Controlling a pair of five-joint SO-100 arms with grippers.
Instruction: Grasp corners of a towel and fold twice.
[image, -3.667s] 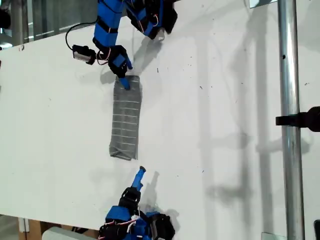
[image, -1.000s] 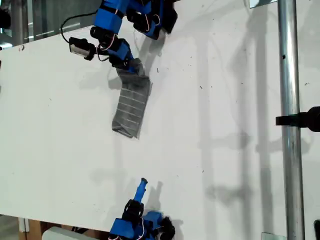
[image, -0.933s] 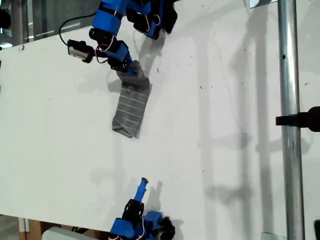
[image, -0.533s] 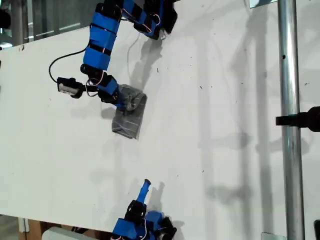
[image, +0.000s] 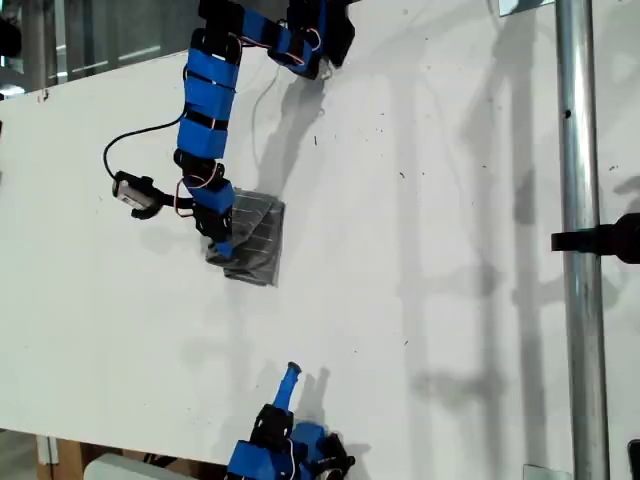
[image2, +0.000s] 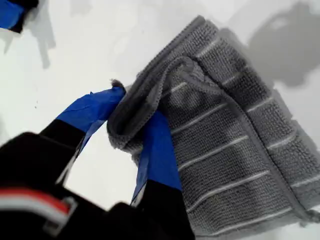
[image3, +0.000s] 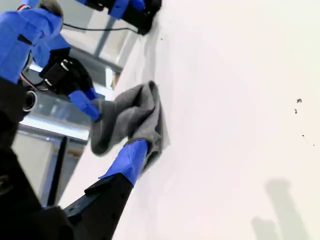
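Where the exterior view shows the folded towel (image: 250, 240) on the white table (image: 440, 200), my first gripper (image: 218, 238) is seen at its edge, open room all round | first wrist view: a bunched corner (image2: 131, 119) is pinched between blue fingers (image2: 156, 150) | second wrist view: my second gripper (image3: 125, 162) is held apart, jaw gap undeterminable.

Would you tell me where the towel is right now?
The towel lies folded on the white table, left of centre in the exterior view, clamped in my first gripper.
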